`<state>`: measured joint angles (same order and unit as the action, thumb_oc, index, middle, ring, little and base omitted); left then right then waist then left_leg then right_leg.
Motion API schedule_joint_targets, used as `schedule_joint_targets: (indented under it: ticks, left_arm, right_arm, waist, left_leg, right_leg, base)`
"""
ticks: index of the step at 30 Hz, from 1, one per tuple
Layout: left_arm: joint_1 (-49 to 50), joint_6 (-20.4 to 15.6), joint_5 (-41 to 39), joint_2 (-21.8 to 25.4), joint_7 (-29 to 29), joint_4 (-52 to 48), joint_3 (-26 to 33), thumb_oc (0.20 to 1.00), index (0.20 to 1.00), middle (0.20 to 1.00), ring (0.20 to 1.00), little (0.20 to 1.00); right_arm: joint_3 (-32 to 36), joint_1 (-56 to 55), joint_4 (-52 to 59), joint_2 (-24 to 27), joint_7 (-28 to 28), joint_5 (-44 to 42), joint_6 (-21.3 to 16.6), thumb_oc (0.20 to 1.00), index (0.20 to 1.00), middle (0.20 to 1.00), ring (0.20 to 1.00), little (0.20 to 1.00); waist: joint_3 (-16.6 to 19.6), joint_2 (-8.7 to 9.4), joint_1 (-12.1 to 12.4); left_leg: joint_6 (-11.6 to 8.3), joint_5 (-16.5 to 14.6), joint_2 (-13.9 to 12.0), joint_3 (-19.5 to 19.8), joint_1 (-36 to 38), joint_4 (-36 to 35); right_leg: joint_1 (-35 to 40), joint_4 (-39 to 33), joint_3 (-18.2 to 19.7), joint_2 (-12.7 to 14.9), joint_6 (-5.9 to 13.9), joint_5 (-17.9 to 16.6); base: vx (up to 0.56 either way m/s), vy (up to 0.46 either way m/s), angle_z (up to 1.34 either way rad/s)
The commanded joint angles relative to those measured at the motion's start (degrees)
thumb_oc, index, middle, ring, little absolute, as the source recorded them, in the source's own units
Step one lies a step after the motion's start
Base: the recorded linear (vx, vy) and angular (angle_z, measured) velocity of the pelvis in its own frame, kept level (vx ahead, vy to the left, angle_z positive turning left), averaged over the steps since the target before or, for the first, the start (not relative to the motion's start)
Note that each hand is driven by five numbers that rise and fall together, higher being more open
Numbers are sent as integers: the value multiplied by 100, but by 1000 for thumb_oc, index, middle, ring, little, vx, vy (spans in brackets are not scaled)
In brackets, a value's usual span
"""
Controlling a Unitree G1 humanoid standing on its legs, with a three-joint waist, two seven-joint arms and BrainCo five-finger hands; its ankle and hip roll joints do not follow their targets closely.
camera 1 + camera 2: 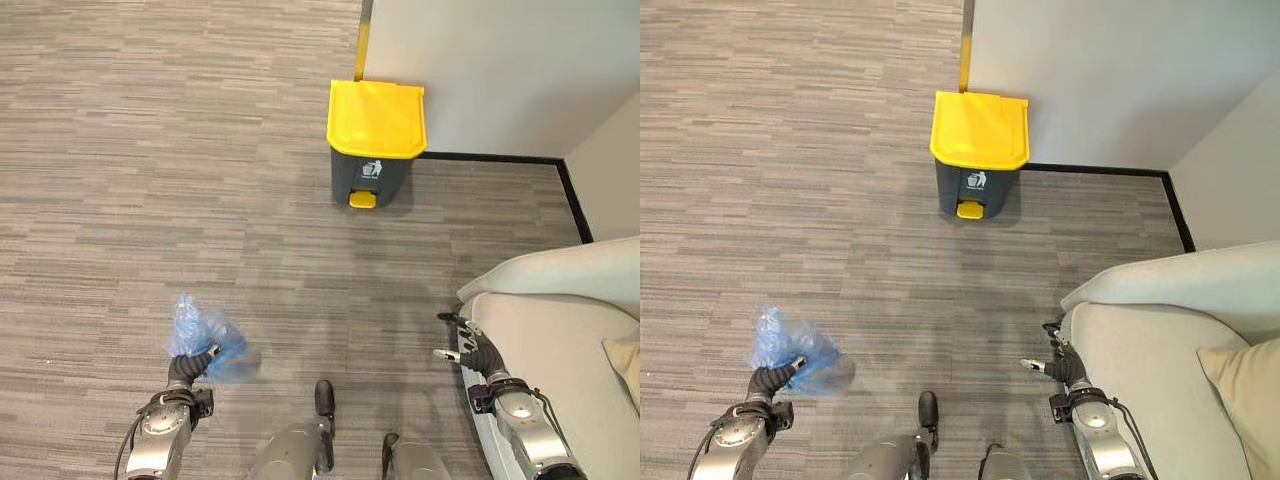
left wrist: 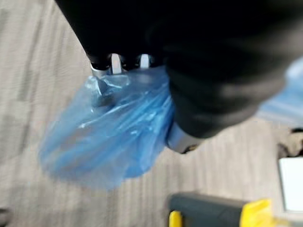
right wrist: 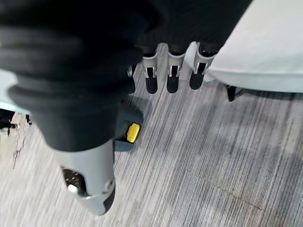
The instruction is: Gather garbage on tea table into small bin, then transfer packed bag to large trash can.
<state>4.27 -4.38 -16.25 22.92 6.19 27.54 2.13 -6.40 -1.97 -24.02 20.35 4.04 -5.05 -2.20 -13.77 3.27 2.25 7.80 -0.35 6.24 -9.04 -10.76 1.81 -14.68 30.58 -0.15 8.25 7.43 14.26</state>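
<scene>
Closest to me, low on my left, my left hand [image 1: 192, 366] has its fingers curled round the gathered neck of the blue bag [image 1: 203, 335], which bulges out past the hand above the grey carpet [image 1: 150, 180]. I judge I am on the last step: carrying the packed bag to the large trash can [image 1: 374, 140]. That can stands well ahead against the white wall [image 1: 500, 70], its yellow lid [image 1: 377, 117] down and a yellow pedal [image 1: 362, 199] at its foot. Next I need to close the distance, get the lid up, and bring the bag over the opening. My right hand [image 1: 462, 340] hangs empty with fingers straight, just beside the pale sofa [image 1: 560, 340].
</scene>
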Motion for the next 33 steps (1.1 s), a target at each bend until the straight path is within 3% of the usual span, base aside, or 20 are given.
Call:
schedule_joint_targets:
  ticks: [1,7,10,11,13,15,18,19,22,28,30,33]
  left_arm:
    - [150,-262,97,163,47,-353,96,200,200,200,200,200]
    - [94,-269,37,66,27,-234,71,200,200,200,200,200]
    - [145,-249,50,26,-2,-240,81,200,200,200,200,200]
    - [200,-235,77,31,-55,-271,60,200,200,200,200,200]
    - [248,-220,98,27,-101,-295,58,200,200,200,200,200]
    - [276,-187,143,5,-164,-294,-2,200,200,200,200,200]
    - [168,-215,58,-44,-153,-215,-74,200,200,200,200,200]
    - [68,-233,-11,-84,-119,-192,-123,200,200,200,200,200]
    - [-46,-255,-9,-127,-109,-151,-206,200,200,200,200,200]
    - [-13,-236,30,-151,-116,-133,-239,200,200,200,200,200]
    - [26,-219,67,-159,-129,-170,-232,200,200,200,200,200]
    - [268,-189,105,-176,-198,-238,-134,200,200,200,200,200]
  right_arm:
    - [-62,134,137,172,11,-29,-134,1000,1000,1000,1000,1000]
    - [-46,76,162,248,-9,-19,-115,1000,1000,1000,1000,1000]
    - [56,-148,240,291,-35,-6,-101,1000,1000,1000,1000,1000]
    - [116,-260,296,307,-66,-12,-79,1000,1000,1000,1000,1000]
    - [145,-317,266,337,-78,8,-96,1000,1000,1000,1000,1000]
    - [202,-382,234,368,-36,15,-111,1000,1000,1000,1000,1000]
    - [181,-313,167,455,31,-37,-142,1000,1000,1000,1000,1000]
    - [194,-274,173,512,74,-75,-147,1000,1000,1000,1000,1000]
    - [283,-228,123,556,142,-158,-175,1000,1000,1000,1000,1000]
    - [348,-237,28,500,261,-224,-185,1000,1000,1000,1000,1000]
    - [337,-243,-28,450,281,-233,-169,1000,1000,1000,1000,1000]
    - [327,-291,-49,385,210,-109,-135,1000,1000,1000,1000,1000]
  waist:
    - [-73,-51,-12]
    - [-211,-112,-230]
    - [-153,-128,-438]
    - [-107,-151,-452]
    - [-15,-202,-498]
    - [73,-269,-566]
    - [128,-311,-631]
    - [104,-276,-591]
    - [78,-206,-565]
    - [-8,-175,-406]
    - [-8,-157,-363]
    - [102,-209,-312]
  left_leg:
    - [-497,-814,-282,243,146,738]
    - [-687,-1168,-261,327,1005,600]
    - [-869,-1275,-305,652,1564,528]
    - [-926,-1383,-374,767,1748,499]
    - [-1133,-1196,-580,818,1775,681]
    - [-1350,-736,-907,792,1555,1154]
    - [-1346,-176,-1060,855,1300,1515]
    - [-1199,-318,-967,865,1039,1321]
    - [-1162,-531,-883,605,529,913]
    - [-1254,58,-773,310,-173,489]
    - [-1257,159,-729,215,-312,507]
    - [-1159,75,-701,166,23,168]
  right_leg:
    - [1,-1518,-367,-188,-70,-1322]
    - [-491,-2319,-1406,113,82,-1727]
    - [-840,-2543,-1340,170,216,-2104]
    - [-734,-2541,-1265,126,206,-2036]
    - [-628,-2400,-1188,108,82,-2062]
    - [-526,-2299,-1266,14,-71,-1901]
    - [-276,-2285,-1313,-197,-278,-1586]
    - [-85,-2333,-1235,-245,-309,-1444]
    - [129,-2433,-1161,-201,-312,-1323]
    - [594,-2719,-1041,-332,-320,-1340]
    - [730,-2851,-962,-352,-293,-1373]
    - [933,-2947,-738,-431,-195,-1324]
  base:
    - [257,29,1]
    - [322,-60,2]
    - [589,-271,60]
    - [471,-280,83]
    - [379,-289,92]
    - [271,-321,89]
    - [235,-210,20]
    - [241,-154,-17]
    - [170,-62,-2]
    - [135,11,-26]
    - [170,111,-50]
    - [211,170,-55]
